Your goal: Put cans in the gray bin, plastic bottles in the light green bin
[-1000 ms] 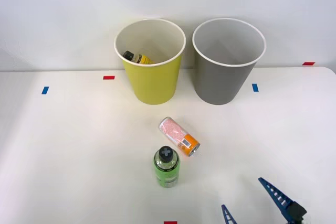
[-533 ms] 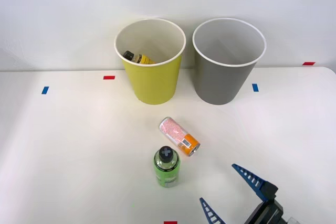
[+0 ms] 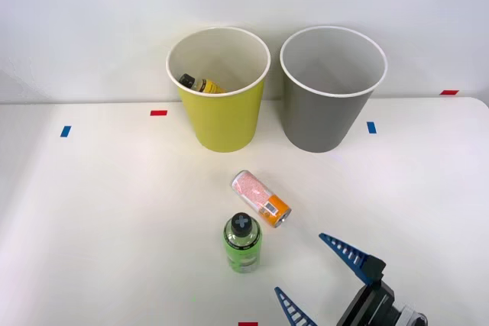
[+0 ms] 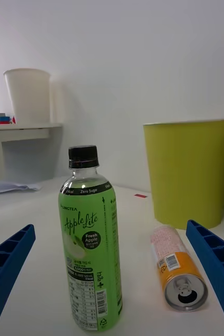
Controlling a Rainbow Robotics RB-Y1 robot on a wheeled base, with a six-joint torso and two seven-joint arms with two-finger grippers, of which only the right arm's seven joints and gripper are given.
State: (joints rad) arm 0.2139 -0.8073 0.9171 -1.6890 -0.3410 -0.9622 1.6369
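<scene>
The right gripper [image 3: 312,271] is hanging low over the table with its blue fingers spread wide and empty, facing the upright green bottle [image 3: 243,244] just ahead, while the can [image 3: 261,198] is lying on its side beyond it.

The white desk [image 3: 99,219] carries small tape marks: a blue one [image 3: 66,131] at its left, a red one [image 3: 158,113] near the far edge, another blue one [image 3: 371,127] toward the right, a red one [image 3: 449,92] at the far right, and a red one [image 3: 247,324] at the near edge. Behind stands a plain white wall [image 3: 84,20]. In the wrist view, a white bucket [image 4: 28,97] sits on a white shelf [image 4: 22,130].
</scene>
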